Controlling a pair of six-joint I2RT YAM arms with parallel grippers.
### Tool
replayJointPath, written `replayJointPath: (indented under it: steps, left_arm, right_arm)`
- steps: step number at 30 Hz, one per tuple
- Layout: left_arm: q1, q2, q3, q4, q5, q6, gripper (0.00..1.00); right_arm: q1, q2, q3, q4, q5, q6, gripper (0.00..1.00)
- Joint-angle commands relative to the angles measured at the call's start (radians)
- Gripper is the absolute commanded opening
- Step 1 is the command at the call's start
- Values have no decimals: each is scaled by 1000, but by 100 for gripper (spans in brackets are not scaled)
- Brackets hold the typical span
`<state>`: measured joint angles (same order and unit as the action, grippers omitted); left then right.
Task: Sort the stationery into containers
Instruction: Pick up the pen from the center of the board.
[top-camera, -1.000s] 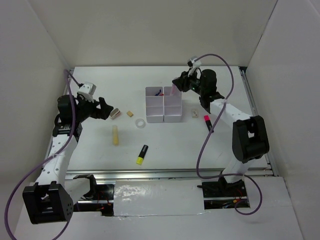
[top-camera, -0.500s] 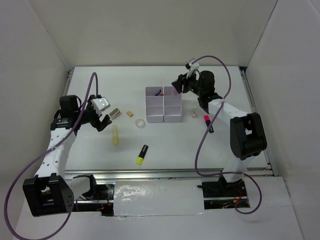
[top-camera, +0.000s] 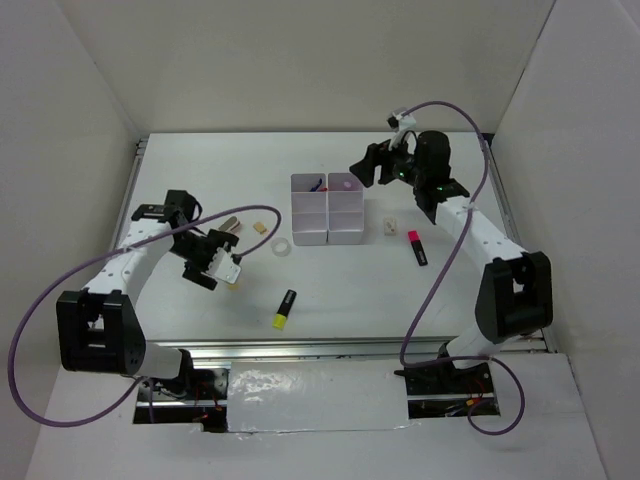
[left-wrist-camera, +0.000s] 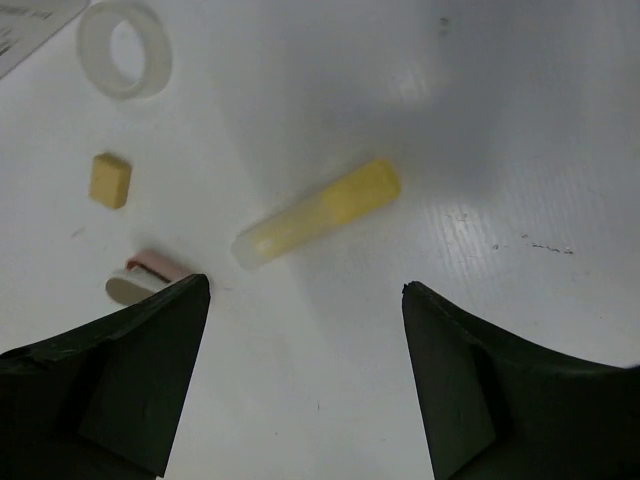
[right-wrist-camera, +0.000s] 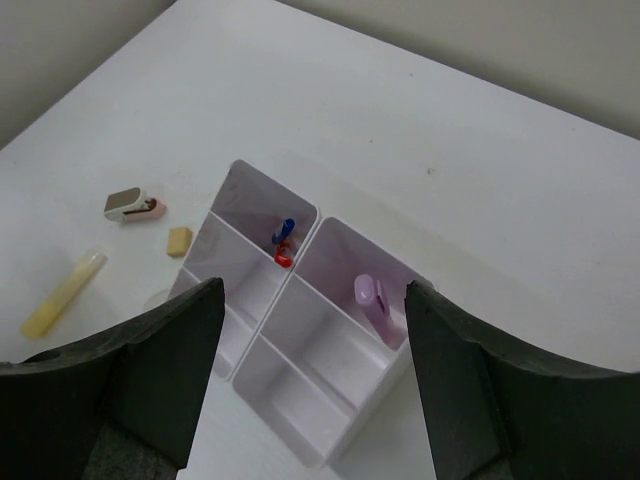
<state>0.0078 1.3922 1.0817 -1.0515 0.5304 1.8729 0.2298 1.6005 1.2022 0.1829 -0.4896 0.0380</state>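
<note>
1. The left fingers (left-wrist-camera: 305, 290) are spread wide and hold nothing, poised over the stick (left-wrist-camera: 318, 213). The stick lies aslant to the gap between them, so closing at this angle may catch one end and swivel it out.
2. The stick looks round and smooth. A pinch away from its middle could let it roll on the worktop (top-camera: 200, 180) or droop once lifted.
3. The clip (left-wrist-camera: 145, 278) lies just beside one finger, with the eraser (left-wrist-camera: 110, 180) near it. A straight descent risks nudging the clip or trapping it in the grasp.
4. The stick rests flat on the worktop, ahead of the fingertips and roughly midway between them, touching neither. It is well apart from the containers (top-camera: 310, 240).
5. The right fingers (right-wrist-camera: 315, 290) are also wide and empty, and they hover above the containers. The tube (right-wrist-camera: 368, 300) lies in the far right compartment and the pen (right-wrist-camera: 283, 245) in the far left one.
6. The tape ring (left-wrist-camera: 124, 48), the yellow highlighter (top-camera: 285, 310) and the pink highlighter (top-camera: 417, 246) lie unsorted on the worktop.
</note>
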Motion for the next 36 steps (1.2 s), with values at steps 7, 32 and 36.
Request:
replayJointPath:
  steps: [7,32,36]
  left_arm:
    - [-227,-36,-265,307,-271,678,87]
    - [-287,107,-295,367,-380,940,68]
    - [-287,80,-344,349,-397,988,67]
  right_arm:
    - [-171,-211,-10,-247,-37,23,79]
    - [-372,-261,-62,-338,-73,39,76]
    - [-374,-257,-66,-352,-75,34,75]
